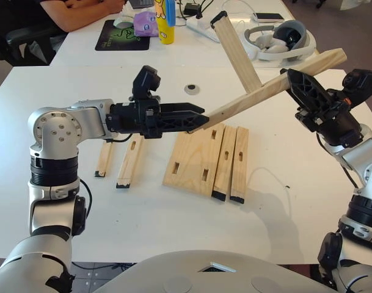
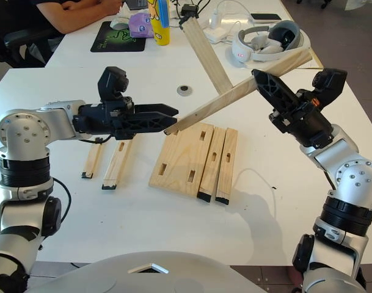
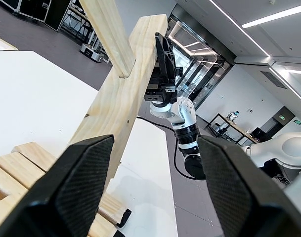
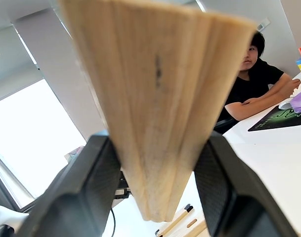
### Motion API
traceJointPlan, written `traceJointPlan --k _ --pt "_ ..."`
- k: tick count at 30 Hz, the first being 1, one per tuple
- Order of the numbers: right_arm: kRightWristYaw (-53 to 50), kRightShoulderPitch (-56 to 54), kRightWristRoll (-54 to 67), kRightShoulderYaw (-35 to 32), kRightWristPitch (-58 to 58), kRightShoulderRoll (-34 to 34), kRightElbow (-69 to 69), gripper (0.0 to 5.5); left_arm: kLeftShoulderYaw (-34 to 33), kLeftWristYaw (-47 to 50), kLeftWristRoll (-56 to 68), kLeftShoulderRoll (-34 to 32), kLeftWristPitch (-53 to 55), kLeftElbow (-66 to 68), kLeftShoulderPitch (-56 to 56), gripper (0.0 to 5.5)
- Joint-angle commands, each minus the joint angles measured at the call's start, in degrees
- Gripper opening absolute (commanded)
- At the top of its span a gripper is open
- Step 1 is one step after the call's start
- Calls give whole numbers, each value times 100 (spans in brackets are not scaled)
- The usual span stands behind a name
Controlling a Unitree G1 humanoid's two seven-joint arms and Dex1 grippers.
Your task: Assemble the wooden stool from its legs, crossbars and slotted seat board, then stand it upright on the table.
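Observation:
A long wooden leg (image 1: 259,91) slants above the table, with a second wooden piece (image 1: 237,52) slotted crosswise into it and pointing up and back. My right gripper (image 1: 295,82) is shut on the leg near its upper end. My left gripper (image 1: 201,119) is open at the leg's lower end: the wood lies against one finger (image 3: 86,192), with a gap to the other. Below on the table lies the slotted seat board (image 1: 189,159), with two black-tipped legs (image 1: 231,162) flat along its right side. Two shorter slotted pieces (image 1: 118,159) lie under my left arm.
A round grommet (image 1: 192,89) sits in the table behind the parts. On the far table stand a yellow bottle (image 1: 166,21), a VR headset, a mouse pad (image 1: 121,33) and cables. The table's front strip is bare.

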State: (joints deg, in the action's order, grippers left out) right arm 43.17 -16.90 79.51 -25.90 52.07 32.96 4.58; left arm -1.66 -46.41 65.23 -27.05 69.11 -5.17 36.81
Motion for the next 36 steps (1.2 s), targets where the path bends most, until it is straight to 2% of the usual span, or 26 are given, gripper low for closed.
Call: traceJointPlan --k 1,16,23,27,30,32,36 --pt "363 -344 -285 124 -53 123 -445 206 156 -89 -329 132 -177 317 256 312" --pt "1245 -898 -1157 372 -146 47 -1380 206 238 -405 -884 283 -483 647 259 312" --pt "1285 -551 -1108 -29 -83 199 -1200 206 485 -576 -1121 573 -538 945 563 312" --pt "1188 138 -871 -690 -28 354 -772 206 870 -866 -1405 971 -676 1425 986 312" --pt "1146 305 -803 -863 12 365 -648 206 948 -999 -1540 1076 -723 1570 1092 312" --pt "1121 319 -780 -878 26 359 -624 206 948 -1055 -1594 1088 -735 1607 1110 312" --pt "1408 -524 -1151 -170 51 242 -1264 206 459 -657 -1422 809 -543 939 565 312"
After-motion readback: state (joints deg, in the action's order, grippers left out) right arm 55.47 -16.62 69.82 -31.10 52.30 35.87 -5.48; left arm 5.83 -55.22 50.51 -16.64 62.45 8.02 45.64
